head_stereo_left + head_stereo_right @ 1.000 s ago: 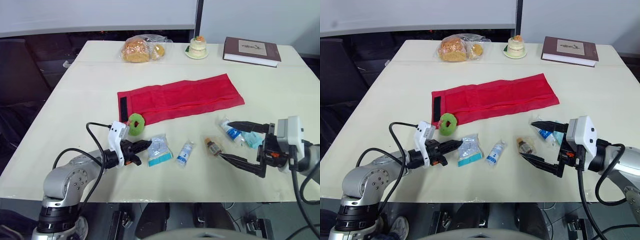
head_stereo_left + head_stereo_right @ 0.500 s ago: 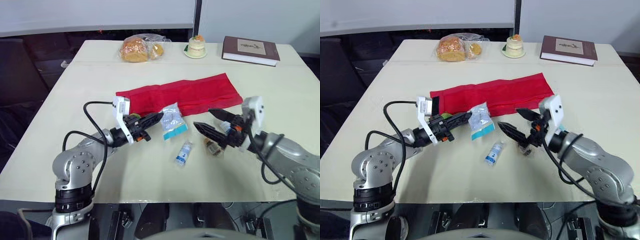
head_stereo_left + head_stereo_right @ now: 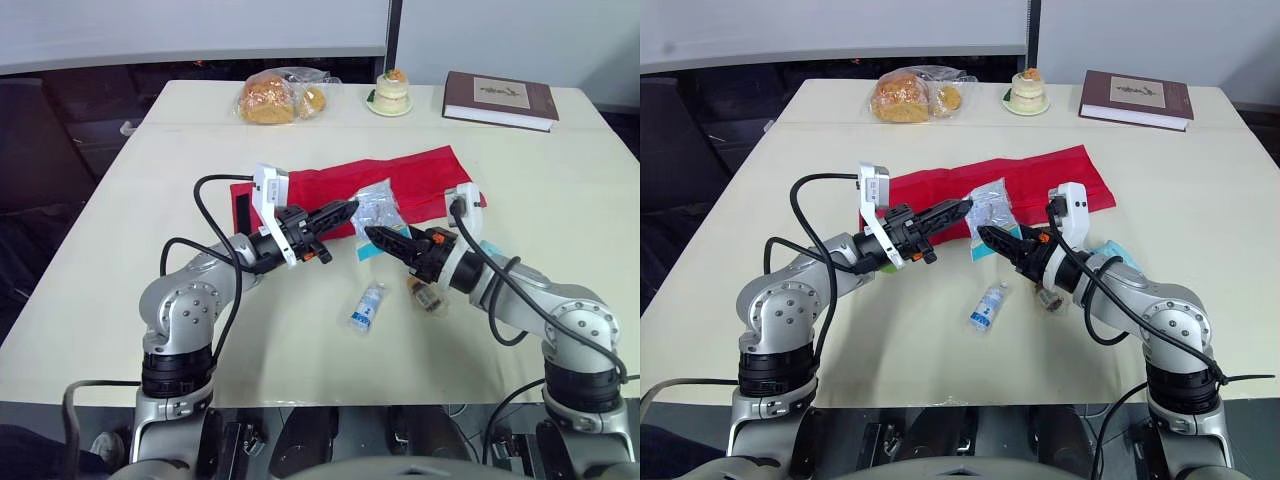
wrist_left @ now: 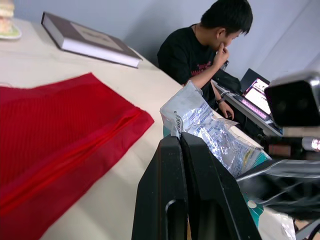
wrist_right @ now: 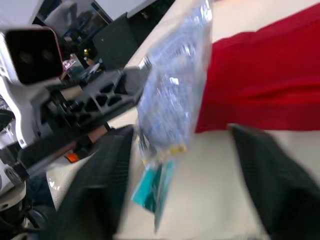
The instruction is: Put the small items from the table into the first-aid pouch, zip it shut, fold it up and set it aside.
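Nearest me, three small items are still loose on the tabletop: a small white-and-blue bottle (image 3: 368, 305) at about 6 o'clock from the middle of the tabletop, a little brown vial (image 3: 425, 293) just to its 3 o'clock, and a teal packet (image 3: 1110, 251) partly behind my right forearm. Just past them, my left fingers (image 3: 348, 207) are pressed together on one edge of a clear crinkly packet with a teal end (image 3: 375, 205), holding it up off the tabletop. My right fingers (image 3: 378, 240) are spread wide to either side of that packet's lower part and grip nothing; I cannot tell whether they touch it. The packet hangs over the near edge of the red first-aid pouch (image 3: 420, 180), which lies flat and unfolded at 12 o'clock from my fingers. I cannot see whether its zip is open. I judge the task barely begun: the first item is lifted but not yet inside, the other three wait, and zipping, folding and setting aside are all ahead. At the far edge sit a bag of bread (image 3: 275, 98), a small cake (image 3: 394, 94) and a book (image 3: 500, 100).
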### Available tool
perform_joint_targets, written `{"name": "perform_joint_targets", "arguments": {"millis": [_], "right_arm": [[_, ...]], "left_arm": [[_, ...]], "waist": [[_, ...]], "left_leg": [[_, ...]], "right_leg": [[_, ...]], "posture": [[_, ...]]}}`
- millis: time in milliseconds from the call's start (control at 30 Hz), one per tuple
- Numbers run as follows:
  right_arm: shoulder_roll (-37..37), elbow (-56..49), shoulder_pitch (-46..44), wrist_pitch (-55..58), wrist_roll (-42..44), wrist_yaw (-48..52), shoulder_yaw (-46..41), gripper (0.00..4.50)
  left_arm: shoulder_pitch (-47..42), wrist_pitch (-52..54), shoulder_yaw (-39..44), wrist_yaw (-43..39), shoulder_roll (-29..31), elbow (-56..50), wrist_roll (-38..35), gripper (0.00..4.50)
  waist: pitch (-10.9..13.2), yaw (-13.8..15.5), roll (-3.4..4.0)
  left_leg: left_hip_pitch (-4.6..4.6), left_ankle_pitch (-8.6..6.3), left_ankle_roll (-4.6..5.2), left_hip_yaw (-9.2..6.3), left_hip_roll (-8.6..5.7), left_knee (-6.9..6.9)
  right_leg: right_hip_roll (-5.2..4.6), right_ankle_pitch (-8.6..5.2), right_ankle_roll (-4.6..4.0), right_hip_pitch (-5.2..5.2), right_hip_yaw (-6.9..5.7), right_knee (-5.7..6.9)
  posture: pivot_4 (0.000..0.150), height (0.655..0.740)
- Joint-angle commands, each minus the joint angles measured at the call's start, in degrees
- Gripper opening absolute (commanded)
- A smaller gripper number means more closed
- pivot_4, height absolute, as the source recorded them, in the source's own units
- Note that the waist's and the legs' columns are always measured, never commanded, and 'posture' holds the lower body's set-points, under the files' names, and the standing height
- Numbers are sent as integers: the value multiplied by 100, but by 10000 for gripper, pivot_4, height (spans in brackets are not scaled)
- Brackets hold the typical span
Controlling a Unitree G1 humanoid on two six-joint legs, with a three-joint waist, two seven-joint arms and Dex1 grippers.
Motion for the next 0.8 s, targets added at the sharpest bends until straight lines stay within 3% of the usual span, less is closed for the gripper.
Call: {"name": "perform_joint_targets", "arguments": {"millis": [33,100,133,567,667,700,800], "right_arm": [[-3,-194,-40,-116,194,-87,-26,9687],[-5,-207,-69,-135,252,-160,-8,1288],[1,-214,-92,-155,277,-203,3,131],[14,-202,-287,-355,503,-515,55,17],[-47,-214,-248,-384,507,-526,1,0],[-91,-232,-199,-406,513,-512,-24,0],[-194,-279,-95,-456,535,-472,-53,0]], "left_arm": [[-44,-160,-7,-104,45,-77,-16,0],[-29,-180,-10,-118,65,-62,-9,0],[-16,-182,-14,-121,81,-58,-7,0],[66,-99,-75,-138,221,44,-20,0],[58,-62,-14,-171,399,174,63,7197],[48,-130,28,-224,529,246,164,13155],[38,-321,72,-348,795,390,404,23322]], "waist": [[0,-4,0],[0,-10,0],[0,-13,0],[0,-44,0],[0,-76,0],[0,-86,0],[0,-114,1]], "left_leg": [[0,0,0,0,0,0],[-1,0,0,-1,0,0],[-1,0,0,-1,0,0],[-8,0,0,1,1,-1],[-8,0,0,1,1,-1],[-8,0,0,1,1,-2],[-9,0,0,1,2,-5]], "right_leg": [[0,0,0,0,0,0],[1,0,0,-1,0,0],[2,0,0,-1,0,0],[2,0,1,-10,2,0],[2,0,1,-11,1,0],[3,0,1,-11,1,0],[6,-1,1,-15,1,0]], "posture": [[1500,7289],[1500,7289],[1500,7289],[1500,7289],[1500,7289],[1500,7289],[1500,7289]]}}
